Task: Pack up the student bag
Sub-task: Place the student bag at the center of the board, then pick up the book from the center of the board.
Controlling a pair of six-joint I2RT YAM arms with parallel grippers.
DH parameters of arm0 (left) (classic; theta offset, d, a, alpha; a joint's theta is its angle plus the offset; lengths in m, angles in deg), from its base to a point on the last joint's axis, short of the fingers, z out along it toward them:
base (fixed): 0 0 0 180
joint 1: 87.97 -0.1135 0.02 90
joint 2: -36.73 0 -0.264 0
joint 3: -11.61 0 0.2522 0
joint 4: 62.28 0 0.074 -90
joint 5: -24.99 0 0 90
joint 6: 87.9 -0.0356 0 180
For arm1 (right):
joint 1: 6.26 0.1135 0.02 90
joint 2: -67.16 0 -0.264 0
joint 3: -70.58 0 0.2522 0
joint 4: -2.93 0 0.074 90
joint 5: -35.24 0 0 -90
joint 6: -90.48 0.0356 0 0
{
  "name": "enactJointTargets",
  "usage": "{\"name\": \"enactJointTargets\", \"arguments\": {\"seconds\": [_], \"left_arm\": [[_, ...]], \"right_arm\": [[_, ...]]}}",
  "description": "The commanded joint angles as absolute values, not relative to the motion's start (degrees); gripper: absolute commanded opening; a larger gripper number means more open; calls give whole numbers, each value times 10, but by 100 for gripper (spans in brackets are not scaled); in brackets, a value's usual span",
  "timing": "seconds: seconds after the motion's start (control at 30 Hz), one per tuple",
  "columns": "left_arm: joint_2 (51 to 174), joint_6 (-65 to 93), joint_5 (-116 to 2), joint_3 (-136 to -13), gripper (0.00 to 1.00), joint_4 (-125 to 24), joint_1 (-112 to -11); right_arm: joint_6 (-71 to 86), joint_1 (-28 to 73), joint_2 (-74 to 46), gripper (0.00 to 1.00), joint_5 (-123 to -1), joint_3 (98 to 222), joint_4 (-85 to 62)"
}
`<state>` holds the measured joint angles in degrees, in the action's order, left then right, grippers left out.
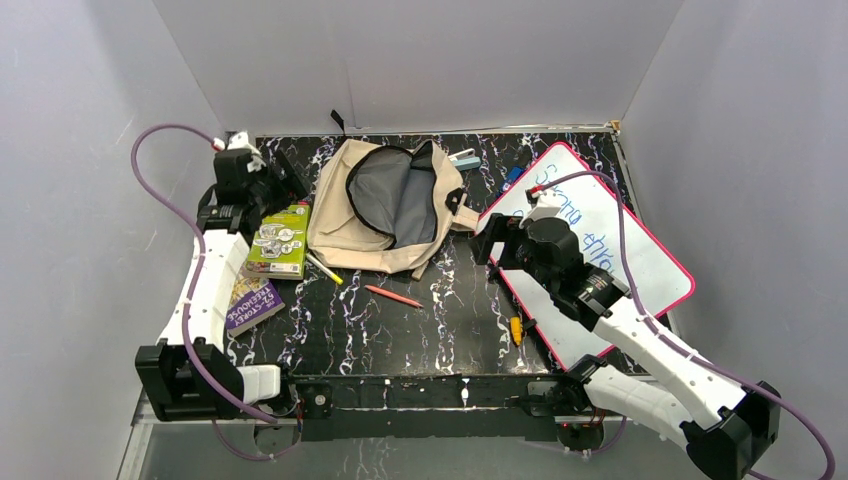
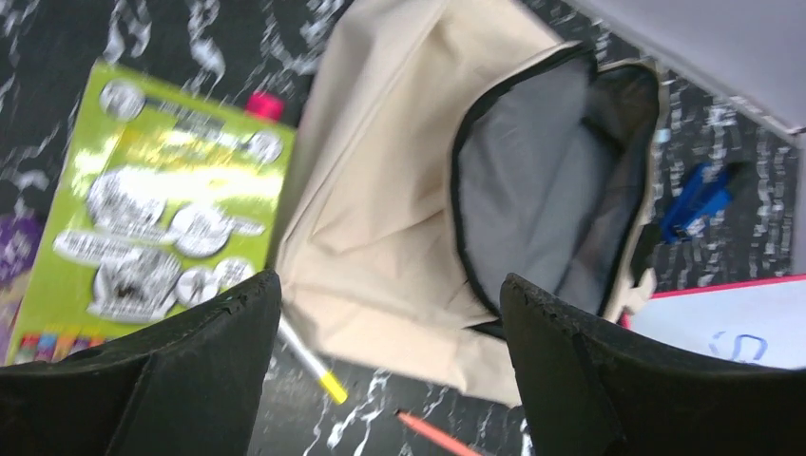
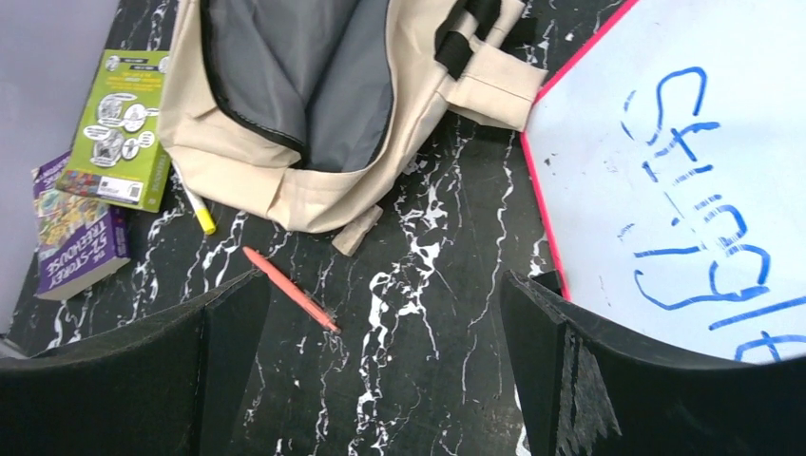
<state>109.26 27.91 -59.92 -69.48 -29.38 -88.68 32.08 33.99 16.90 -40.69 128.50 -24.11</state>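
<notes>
The student bag, beige with a black zipper, lies unzipped at the back middle of the table, its grey lining showing. My left gripper hovers open just left of the bag above the green book. In the left wrist view the gripper is empty, with the bag beyond its tips. My right gripper is open and empty just right of the bag, over the whiteboard's edge. In the right wrist view it is over bare table, the bag ahead of it.
A pink-framed whiteboard fills the right side. A purple book lies under the green book's near end. A yellow-capped white marker and a red pen lie in front of the bag. A blue object lies behind, a small yellow one near the front.
</notes>
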Motion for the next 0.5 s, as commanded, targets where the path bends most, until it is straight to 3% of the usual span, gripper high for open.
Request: {"name": "enactJointTargets", "arguments": {"seconds": [0.0, 0.47], "left_arm": [[1041, 295, -642, -633, 82, -246, -899], [996, 272, -659, -597, 83, -200, -899]], "right_arm": [[332, 342, 182, 99, -365, 1277, -237], [343, 342, 165, 99, -369, 1276, -256]]}}
